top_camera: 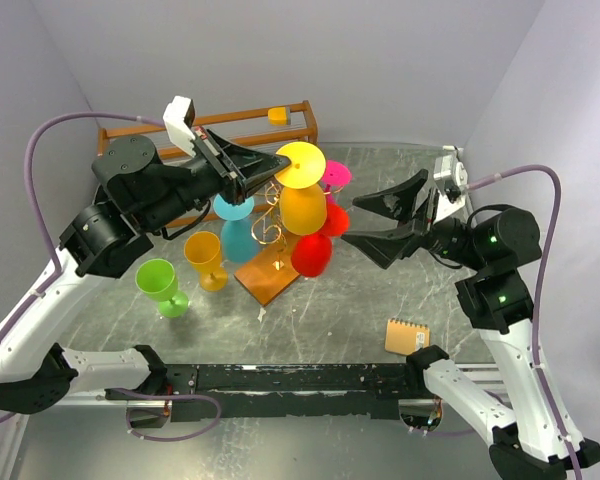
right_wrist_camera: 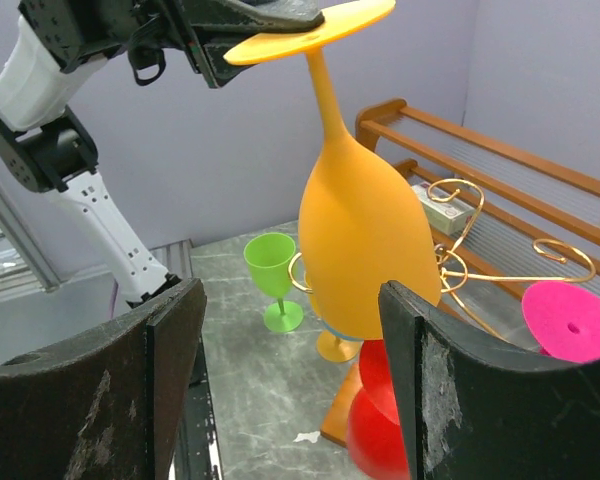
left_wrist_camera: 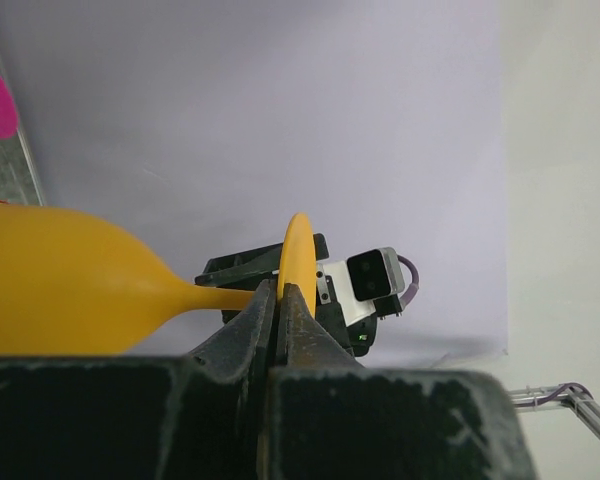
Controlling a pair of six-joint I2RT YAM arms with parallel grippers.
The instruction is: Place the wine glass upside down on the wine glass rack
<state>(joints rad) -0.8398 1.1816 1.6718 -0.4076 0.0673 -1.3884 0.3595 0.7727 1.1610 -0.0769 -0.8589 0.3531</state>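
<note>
Notepad [top_camera: 407,336], tan and spiral-bound, lies nearest the arms on the right of the grey veined counter [top_camera: 360,300]. Just beyond it, the right tool [top_camera: 352,222] hangs with its jaws spread wide and nothing between them, pointing at the cluster in the middle.

On the left, a green glass [top_camera: 162,285] and a small orange glass [top_camera: 206,258] stand upright side by side. They are near the orange-brown wooden base [top_camera: 268,280] of the wine glass rack [top_camera: 268,232].

A red glass hangs bowl-down on the rack's right side, between the right tool and the post. A teal glass [top_camera: 238,238] hangs inverted on the left side, and a magenta glass [top_camera: 335,176] sits foot-up on the far side.

Above these, the left tool [top_camera: 270,168] is clamped on the edge of the disc foot of the yellow-orange wine glass [top_camera: 303,208]. The glass hangs upside down, foot uppermost, its bowl down among the gold scroll arms. Whether the bowl touches the wire cannot be told.

Against the back wall stands a brown slatted shelf [top_camera: 230,125] with a small orange object [top_camera: 277,115] on top.
</note>
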